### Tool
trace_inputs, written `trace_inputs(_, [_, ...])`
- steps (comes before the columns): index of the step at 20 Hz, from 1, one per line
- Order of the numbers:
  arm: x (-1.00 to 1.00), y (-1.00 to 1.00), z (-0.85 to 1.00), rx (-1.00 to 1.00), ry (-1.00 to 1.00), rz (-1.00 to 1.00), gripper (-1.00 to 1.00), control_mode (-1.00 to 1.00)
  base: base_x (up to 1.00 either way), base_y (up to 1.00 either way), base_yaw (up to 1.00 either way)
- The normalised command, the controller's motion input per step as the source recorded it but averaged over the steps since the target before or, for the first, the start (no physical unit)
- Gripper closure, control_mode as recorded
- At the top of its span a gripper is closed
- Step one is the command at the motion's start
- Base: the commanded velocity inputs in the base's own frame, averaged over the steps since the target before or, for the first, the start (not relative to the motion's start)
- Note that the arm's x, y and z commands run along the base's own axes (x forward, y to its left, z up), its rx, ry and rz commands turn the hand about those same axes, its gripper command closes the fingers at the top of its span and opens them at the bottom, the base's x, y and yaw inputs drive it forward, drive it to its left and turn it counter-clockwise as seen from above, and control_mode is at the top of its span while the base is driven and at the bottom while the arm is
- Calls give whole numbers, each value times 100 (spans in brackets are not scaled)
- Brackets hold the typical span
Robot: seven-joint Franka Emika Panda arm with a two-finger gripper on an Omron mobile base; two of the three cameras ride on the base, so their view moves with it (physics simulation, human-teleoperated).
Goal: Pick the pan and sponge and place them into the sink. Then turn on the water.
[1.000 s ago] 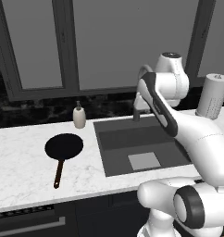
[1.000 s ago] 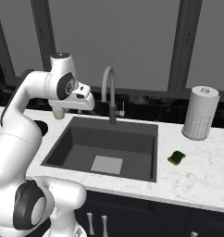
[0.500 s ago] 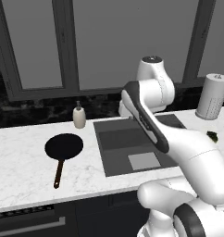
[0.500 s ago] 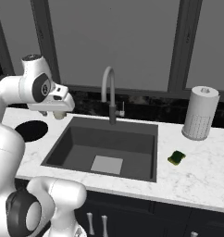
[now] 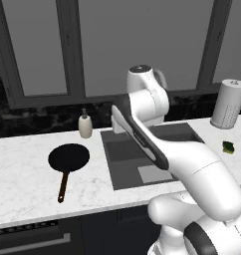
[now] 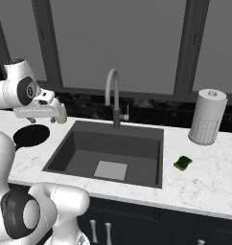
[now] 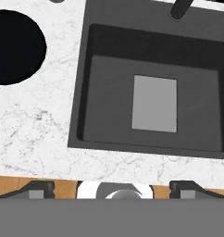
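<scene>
The black pan [image 5: 68, 158] lies on the marble counter left of the sink [image 5: 123, 167], its red-brown handle [image 5: 62, 188] pointing toward the front edge. The green sponge [image 6: 183, 163] rests on the counter right of the sink [image 6: 84, 155]. My gripper [image 7: 113, 190] is open wide and empty, its fingertips [image 7: 39, 190] far apart. It hangs high over the front left part of the sink. In the right base view my hand [image 6: 35, 111] appears just above the pan [image 6: 30, 137]. No water runs from the tap [image 6: 113, 93].
A soap bottle [image 5: 85, 124] stands behind the pan near the sink's back left corner. A white paper towel roll [image 6: 207, 117] stands at the back right, behind the sponge. A pale grey square patch [image 7: 154, 102] lies on the sink floor. Dark windows line the back wall.
The arm has swung left above the sink toward the pan. The gripper's jaws have spread from partly closed to wide open. Pan and sponge have stayed put.
</scene>
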Motion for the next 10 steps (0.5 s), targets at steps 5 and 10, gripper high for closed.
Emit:
trace_inputs(5, [0,20,-18,-12,1,0,-100,-100,0,0,0])
trace_inputs(10, [0,28,-27,-3,0,0,-100,-100,0,0,0])
